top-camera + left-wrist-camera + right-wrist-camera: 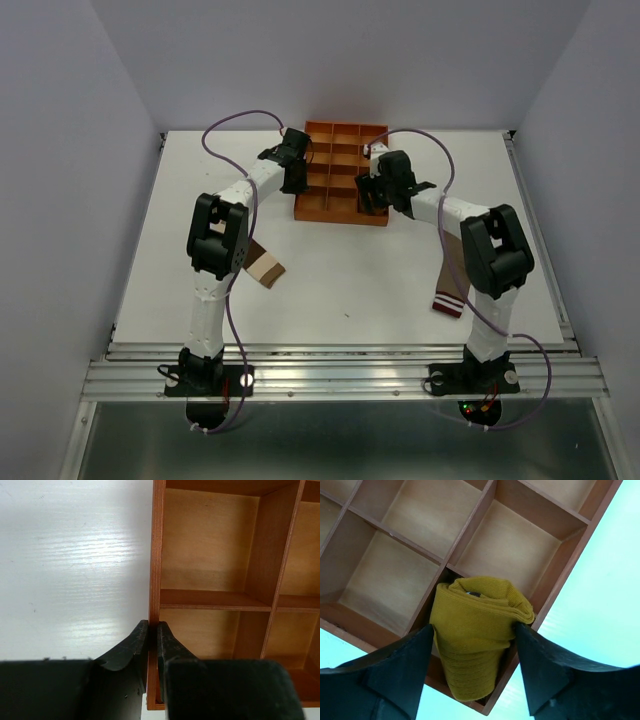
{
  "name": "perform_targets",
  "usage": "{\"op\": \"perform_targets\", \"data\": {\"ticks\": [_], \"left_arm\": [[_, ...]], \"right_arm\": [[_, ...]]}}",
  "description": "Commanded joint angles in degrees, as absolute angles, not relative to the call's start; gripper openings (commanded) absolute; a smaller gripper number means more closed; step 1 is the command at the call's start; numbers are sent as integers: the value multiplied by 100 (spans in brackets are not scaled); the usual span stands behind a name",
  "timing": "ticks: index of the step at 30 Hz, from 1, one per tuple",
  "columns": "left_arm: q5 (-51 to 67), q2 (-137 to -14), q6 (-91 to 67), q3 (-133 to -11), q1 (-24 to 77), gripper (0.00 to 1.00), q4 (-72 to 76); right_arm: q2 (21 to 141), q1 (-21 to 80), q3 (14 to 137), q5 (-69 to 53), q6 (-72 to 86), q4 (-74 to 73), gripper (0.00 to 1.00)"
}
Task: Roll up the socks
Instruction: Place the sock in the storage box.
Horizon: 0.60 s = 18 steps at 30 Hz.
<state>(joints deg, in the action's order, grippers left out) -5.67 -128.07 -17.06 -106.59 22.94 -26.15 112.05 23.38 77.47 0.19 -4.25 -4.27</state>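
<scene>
Handling: the yellow sock (480,605) is light, soft knit wound into a thick roll; it should squash under pressure and may spring loose if released carelessly
Where it is: at a corner cell of the tray (560,575), its lower end dipping past the rim; whether it touches the cell floor I cannot tell
Best hold: across the middle of the roll, over all the layers, so the outer lap is pinned; a pinch at one edge would probably peel a layer off
Right gripper (472,630): fingers set fairly wide, closing on the roll from both sides but not yet holding it
Brown sock (450,300): flat on the table (75,570) beside the right arm, striped cuff toward the near edge, unrolled, well apart from the tray
Cream sock (266,268): flat by the left arm and partly hidden under it, unrolled
Their handling: limp and thin, likely to bunch or slide on the smooth top; one end needs pinning while the other is rolled
Left gripper (153,627): jaws narrow, clamped on the tray's left wall, one finger inside and one outside
Tray: stiff grid that should not give, steadied by that clamp
</scene>
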Motion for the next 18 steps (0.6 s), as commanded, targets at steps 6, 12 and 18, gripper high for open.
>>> {"op": "perform_targets", "data": {"ticks": [6,12,18], "left_arm": [[-642,-12911,-1863,-10635,2294,0,-2812],[-615,-12911,-1863,-10635,2294,0,-2813],[-589,-12902,-1881,-10600,2303,0,-2786]], "right_arm": [[11540,2522,8051,-133,-527,-422,64],[11689,2628,8060,-26,-528,-536,54],[11830,2681,8051,368,-317,-597,27]]}}
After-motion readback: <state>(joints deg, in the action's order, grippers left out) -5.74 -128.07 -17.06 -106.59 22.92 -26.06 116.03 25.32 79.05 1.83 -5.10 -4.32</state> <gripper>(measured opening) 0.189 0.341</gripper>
